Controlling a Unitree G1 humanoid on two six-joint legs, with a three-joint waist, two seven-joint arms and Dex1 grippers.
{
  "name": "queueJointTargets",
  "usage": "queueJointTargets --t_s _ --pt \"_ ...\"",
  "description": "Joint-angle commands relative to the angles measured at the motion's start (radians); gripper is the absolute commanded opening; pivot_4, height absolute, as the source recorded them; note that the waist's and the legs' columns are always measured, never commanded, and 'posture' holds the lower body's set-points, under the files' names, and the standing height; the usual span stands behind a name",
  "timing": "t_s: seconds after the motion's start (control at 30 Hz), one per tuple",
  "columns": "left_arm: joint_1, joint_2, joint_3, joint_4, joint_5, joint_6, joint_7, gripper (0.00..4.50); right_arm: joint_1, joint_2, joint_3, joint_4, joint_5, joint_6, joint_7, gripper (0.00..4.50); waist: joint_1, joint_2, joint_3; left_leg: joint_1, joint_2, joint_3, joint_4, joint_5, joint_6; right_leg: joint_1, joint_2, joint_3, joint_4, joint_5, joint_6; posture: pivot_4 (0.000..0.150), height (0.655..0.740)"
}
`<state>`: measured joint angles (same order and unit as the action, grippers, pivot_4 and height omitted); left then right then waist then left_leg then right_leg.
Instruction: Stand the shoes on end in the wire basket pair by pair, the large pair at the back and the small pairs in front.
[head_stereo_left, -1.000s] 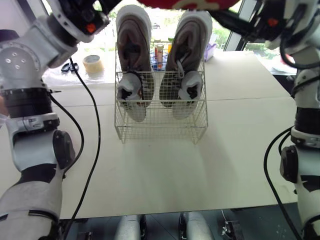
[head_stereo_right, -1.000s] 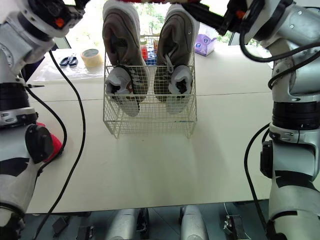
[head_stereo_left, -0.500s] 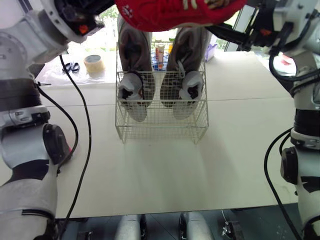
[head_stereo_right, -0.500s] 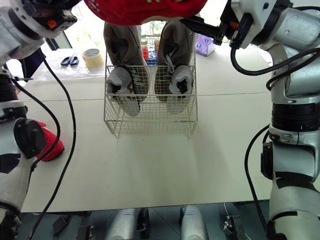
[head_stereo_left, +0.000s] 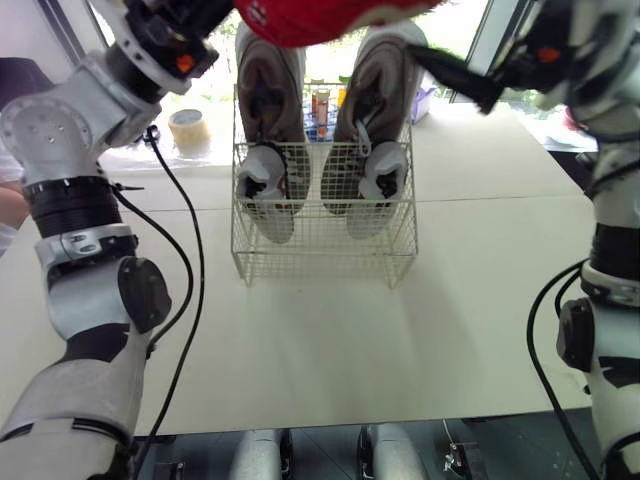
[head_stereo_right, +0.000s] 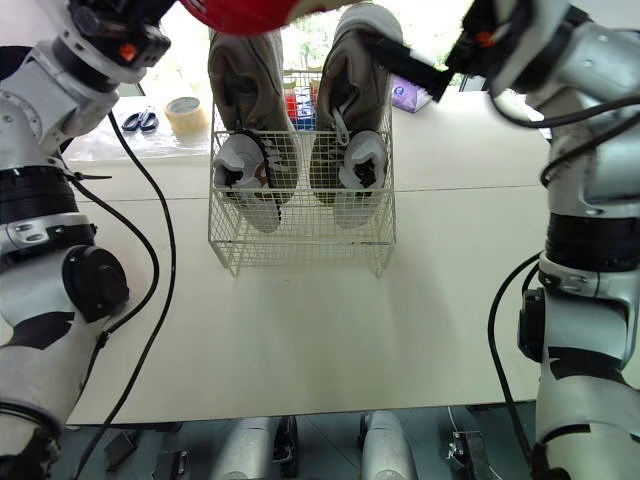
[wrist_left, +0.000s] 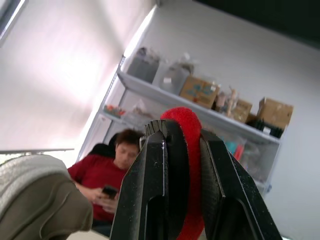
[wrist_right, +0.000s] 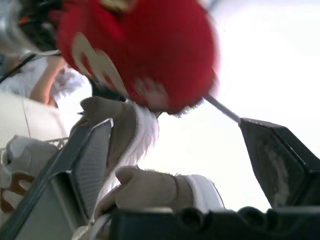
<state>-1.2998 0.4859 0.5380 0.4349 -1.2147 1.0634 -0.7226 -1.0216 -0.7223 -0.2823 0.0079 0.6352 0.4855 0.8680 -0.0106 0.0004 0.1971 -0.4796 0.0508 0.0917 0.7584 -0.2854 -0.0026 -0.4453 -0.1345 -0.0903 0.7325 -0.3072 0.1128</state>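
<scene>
Open room: the table (head_stereo_left: 330, 350) lies bare in front of the wire basket (head_stereo_left: 320, 250) and out to its right.
Behind the basket: a tape roll (head_stereo_left: 185, 128) and scissors (head_stereo_right: 132, 122) lie to the robot's left, well apart from the basket's wall.
Basket rim: the large grey-brown pair (head_stereo_left: 265, 75) rises far above it at the back. The small white pair (head_stereo_left: 262, 175) stands just in front of that pair, mostly below the rim.
Cut off: the red shoe (head_stereo_left: 320, 12) hangs above the basket, higher than the large pair's tips. Most of it runs out past the top edge of the eye views.
Hard to tell: how much room is left between the small pair and the basket's front wall, and whether the right gripper touches the right-hand large shoe.
Red shoe, looks: bright red and rounded, with pale markings on it in the right wrist view.
Left gripper (wrist_left: 177, 131): above the basket toward its left, both fingers clamped on a rim of the red shoe.
Right gripper (wrist_right: 177, 127): above the basket's right side, beside the tip of the right-hand large shoe, fingers wide apart and gripping nothing.
</scene>
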Motion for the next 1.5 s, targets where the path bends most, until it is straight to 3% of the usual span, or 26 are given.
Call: queueJointTargets --t_s 0.03,0.17,0.33,0.77,1.13,1.23,1.43,1.5 --pt "-0.010 -0.037 0.090 -0.074 -0.126 -0.020 0.119 0.24 0.040 0.092 -0.166 -0.101 0.373 0.243 -0.181 4.48 -0.001 0.000 0.000 0.000 0.000 -0.001 0.000 0.000 0.000 0.000 0.000 0.000 0.000 0.000 0.000 0.150 0.6675" --pt "0.038 -0.168 0.121 -0.186 -0.231 -0.076 0.254 0.24 0.079 0.435 -0.189 -0.202 0.702 0.234 -0.574 4.48 -0.007 0.000 -0.001 0.001 0.001 -0.004 0.001 0.000 -0.001 0.001 0.000 0.000 0.002 0.000 0.000 0.150 0.6675" --pt "0.132 -0.309 0.101 -0.297 -0.335 -0.144 0.393 0.24 0.073 0.621 -0.087 -0.295 0.719 0.168 -0.722 4.48 0.000 0.000 -0.001 -0.001 -0.001 -0.005 0.001 0.001 -0.002 -0.001 0.000 0.000 0.002 0.000 0.000 0.150 0.6675" --pt "0.269 -0.361 -0.021 -0.425 -0.426 -0.221 0.463 0.24 0.016 0.624 0.016 -0.251 0.538 0.008 -0.694 4.48 -0.004 -0.002 -0.001 -0.002 -0.001 -0.004 0.002 0.000 0.000 -0.001 0.001 -0.001 0.002 0.000 0.000 0.150 0.6675" --pt "0.335 -0.333 -0.083 -0.411 -0.386 -0.244 0.424 0.24 -0.015 0.620 0.030 -0.269 0.601 0.041 -0.674 4.48 -0.003 -0.002 -0.001 -0.002 -0.001 -0.004 0.002 0.000 0.001 -0.001 0.001 -0.001 0.001 0.000 0.000 0.150 0.6675" --pt "0.340 -0.330 -0.096 -0.413 -0.379 -0.245 0.419 0.24 -0.009 0.616 0.032 -0.264 0.593 0.041 -0.673 3.62 -0.001 -0.002 -0.001 -0.002 -0.001 -0.004 0.002 0.000 0.001 -0.001 0.001 -0.001 0.001 0.000 0.000 0.150 0.6675" --pt "0.355 -0.304 -0.124 -0.423 -0.335 -0.258 0.393 0.24 0.001 0.598 0.037 -0.284 0.603 0.052 -0.669 0.91 -0.003 -0.002 -0.001 -0.002 -0.001 -0.004 0.001 0.000 0.001 -0.001 0.001 -0.001 0.001 0.000 0.000 0.150 0.6675" --pt "0.361 -0.288 -0.133 -0.426 -0.322 -0.255 0.381 1.26 -0.002 0.586 0.039 -0.292 0.603 0.057 -0.665 0.83 -0.002 -0.002 -0.001 -0.002 -0.001 -0.004 0.001 0.000 0.001 -0.001 0.001 -0.001 0.001 0.000 0.000 0.150 0.6675"
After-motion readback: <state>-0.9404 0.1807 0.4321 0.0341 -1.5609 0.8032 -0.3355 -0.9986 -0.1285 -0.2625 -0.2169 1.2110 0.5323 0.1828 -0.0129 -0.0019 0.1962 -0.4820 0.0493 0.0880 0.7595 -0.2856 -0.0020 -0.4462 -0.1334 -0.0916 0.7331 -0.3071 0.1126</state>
